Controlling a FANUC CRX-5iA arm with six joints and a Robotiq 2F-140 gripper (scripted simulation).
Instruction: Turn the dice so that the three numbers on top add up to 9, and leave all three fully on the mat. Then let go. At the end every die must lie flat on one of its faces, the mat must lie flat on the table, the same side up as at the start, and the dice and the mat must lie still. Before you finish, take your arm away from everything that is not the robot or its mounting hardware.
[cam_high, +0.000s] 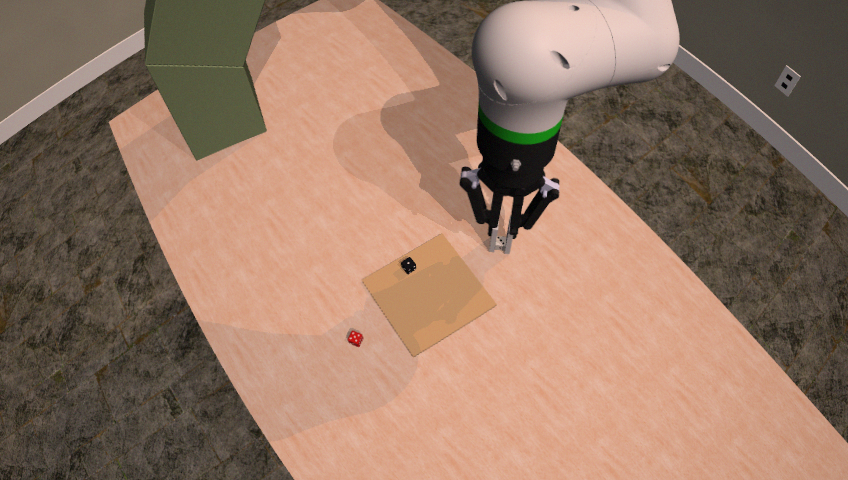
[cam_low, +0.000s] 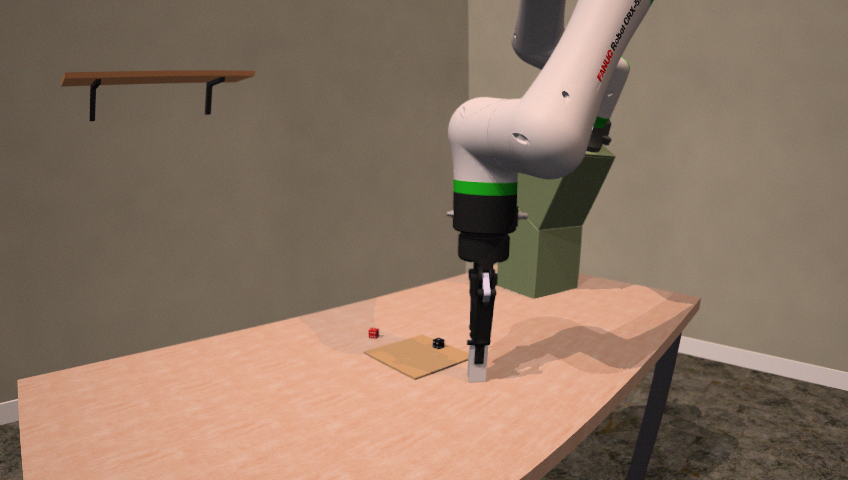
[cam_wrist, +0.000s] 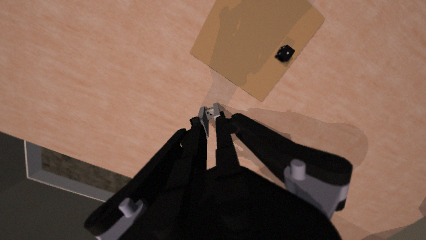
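The gripper (cam_high: 501, 245) (cam_low: 477, 373) (cam_wrist: 210, 111) points down at the table beside the mat and is shut on the white die (cam_high: 500, 240) (cam_wrist: 210, 113). The fingers hide this die in the exterior view; a few dark pips show, but its top number is unclear. The black die (cam_high: 408, 265) (cam_low: 438, 343) (cam_wrist: 284, 53) rests on the tan mat (cam_high: 440, 324) (cam_low: 410, 364) (cam_wrist: 250, 75) near one edge; one pip seems to show on top. The red die (cam_high: 355, 338) (cam_low: 373, 333) lies on the table off the mat, with several white pips on top. The mat lies flat.
The green robot pedestal (cam_high: 208, 107) (cam_low: 538, 255) stands at the far end of the table (cam_high: 565, 356) (cam_low: 238, 404) (cam_wrist: 100, 75). A wooden shelf (cam_low: 160, 77) hangs on the wall behind. The arm's shadow crosses the mat and table.
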